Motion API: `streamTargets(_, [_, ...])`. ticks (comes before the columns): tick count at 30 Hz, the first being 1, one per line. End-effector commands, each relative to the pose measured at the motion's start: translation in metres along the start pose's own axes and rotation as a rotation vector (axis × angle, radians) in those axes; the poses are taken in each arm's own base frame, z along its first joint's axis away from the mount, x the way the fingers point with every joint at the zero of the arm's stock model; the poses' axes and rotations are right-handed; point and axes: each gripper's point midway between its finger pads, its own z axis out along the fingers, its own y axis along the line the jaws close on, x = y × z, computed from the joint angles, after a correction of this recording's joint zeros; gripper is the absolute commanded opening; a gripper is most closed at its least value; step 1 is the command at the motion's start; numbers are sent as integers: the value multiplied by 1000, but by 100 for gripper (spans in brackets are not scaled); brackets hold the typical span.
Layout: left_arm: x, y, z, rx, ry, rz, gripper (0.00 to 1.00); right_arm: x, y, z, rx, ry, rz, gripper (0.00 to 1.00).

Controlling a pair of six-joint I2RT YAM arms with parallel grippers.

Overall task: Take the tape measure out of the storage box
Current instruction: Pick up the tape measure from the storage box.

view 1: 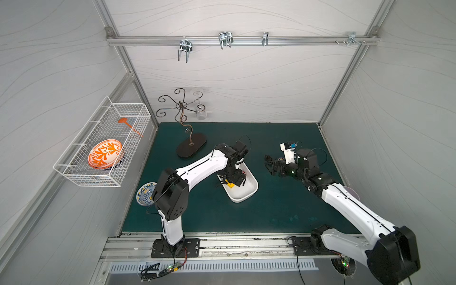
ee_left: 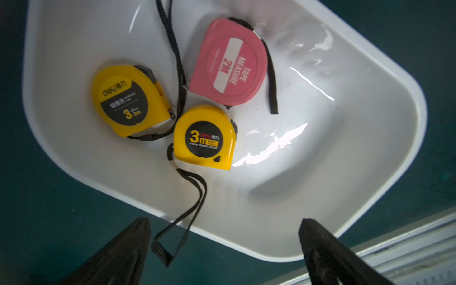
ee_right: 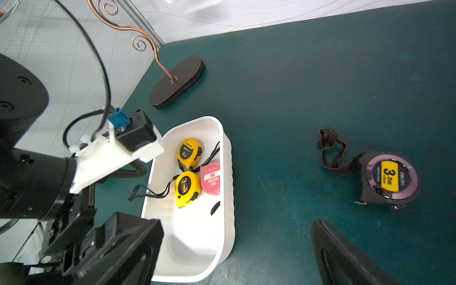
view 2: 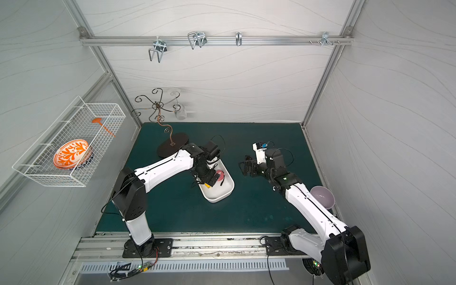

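**Left gripper** (ee_left: 224, 222): nearest the lens in the left wrist view. Its fingers (ee_left: 118, 251) stand wide apart with nothing between them. It hangs over the storage box, tilted down towards the contents.

**Storage box** (ee_left: 370, 172): white tub near the middle of the table (view 1: 271, 217). It holds three tape measures in a tight cluster at one end; the other end is bare.

- **Yellow tape measure, round black label** (ee_left: 204, 138): the one closest to the left gripper. Its strap (ee_left: 195, 204) trails over the box rim onto the table.
- **Yellow tape measure, half-black label** (ee_left: 128, 100): just beside the first, with a black strap running between them.
- **Pink tape measure** (ee_left: 229, 61): lies flat with its corner close to the round-label case. Whether the two touch cannot be told.

**Black tape measure** (ee_right: 388, 180): on the table, outside the box, between it and the right edge.

**Right gripper** (ee_right: 238, 222): fully spread and empty, poised above the table beside the box.

**Step in hand (judgement):** one unit is out and three are left. The left gripper is set for the next pick.

**Next move calls for:**
- a straight descent that straddles the round-label case across its narrow sides;
- fingers kept clear of the neighbouring cases;
- a lift high enough for the dangling strap to clear the rim without dragging the box.
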Motion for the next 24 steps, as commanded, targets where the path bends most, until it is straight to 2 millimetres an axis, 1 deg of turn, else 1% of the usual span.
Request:
streamTargets(1, [-11,-20,-27,106,-62,51,99,3,1,-1,-11,8,1,99])
streamTargets(2, [-18,-22,-29,114,-83,70,99,2,1,-2,-10,6,2,99])
streamTargets(4, [-29,-21,-24,98,-107,114,97,1,1,-3,-9,1,1,99])
streamTargets(6, [-36,-20,-12,95,-97,166,94,1,0,-5,-4,-2,3,99])
streamTargets(7, [-41,-20,-7,103,-94,172,92,1,0,-5,-3,-1,3,99])
streamTargets(9, [-50,-26,3,175,-89,150,87,0,-1,-8,3,-7,5,99])
streamTargets(10, [-54,-28,8,189,-93,150,86,0,-2,-9,6,-10,5,99])
streamTargets(12, [-64,-30,18,194,-115,166,83,-1,-4,-12,10,-18,10,99])
streamTargets(15, [-71,-32,33,205,-101,191,78,-4,-7,-15,17,-30,16,99])
streamTargets(19, [-80,-29,45,182,-99,208,77,-5,-10,-19,18,-39,26,99])
streamTargets(24, [-90,-16,53,140,-118,201,78,-6,-11,-20,16,-46,35,99])
